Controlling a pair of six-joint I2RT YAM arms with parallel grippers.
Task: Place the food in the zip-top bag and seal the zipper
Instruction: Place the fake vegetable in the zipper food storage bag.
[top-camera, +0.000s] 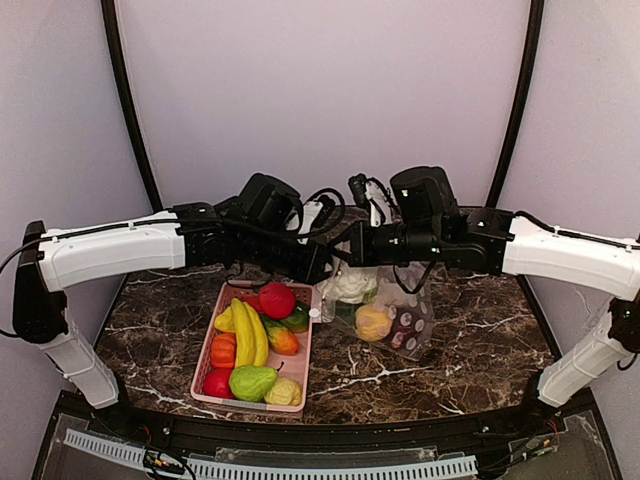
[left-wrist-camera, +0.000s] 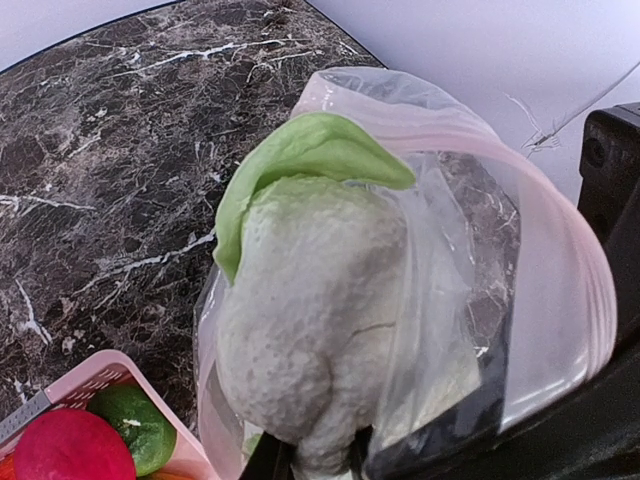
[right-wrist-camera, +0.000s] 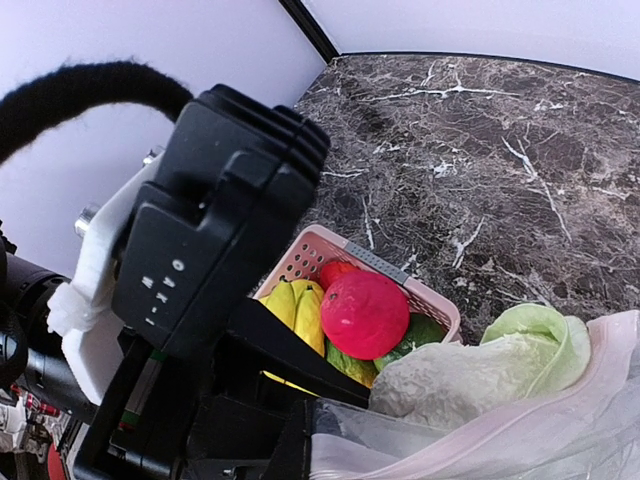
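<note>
My left gripper (left-wrist-camera: 318, 462) is shut on the stem end of the white cauliflower (left-wrist-camera: 310, 310), whose green leaf (left-wrist-camera: 310, 150) points away from me. The cauliflower sits in the open mouth of the clear zip-top bag (top-camera: 410, 300), with the pale pink zipper (left-wrist-camera: 580, 290) curving round it. My right gripper (right-wrist-camera: 320, 440) is shut on the bag's rim and holds the mouth up; the cauliflower (right-wrist-camera: 470, 380) lies just beyond it. Inside the bag are a yellow-orange ball (top-camera: 373, 322) and a dark item (top-camera: 406, 326). Both grippers (top-camera: 318, 265) (top-camera: 352, 248) meet above the bag.
A pink basket (top-camera: 205, 345) stands left of the bag with a red fruit (right-wrist-camera: 365, 313), bananas (right-wrist-camera: 300, 305) and several other toy foods. The left arm's black wrist (right-wrist-camera: 215, 240) fills the near left of the right wrist view. The marble table ends at white walls.
</note>
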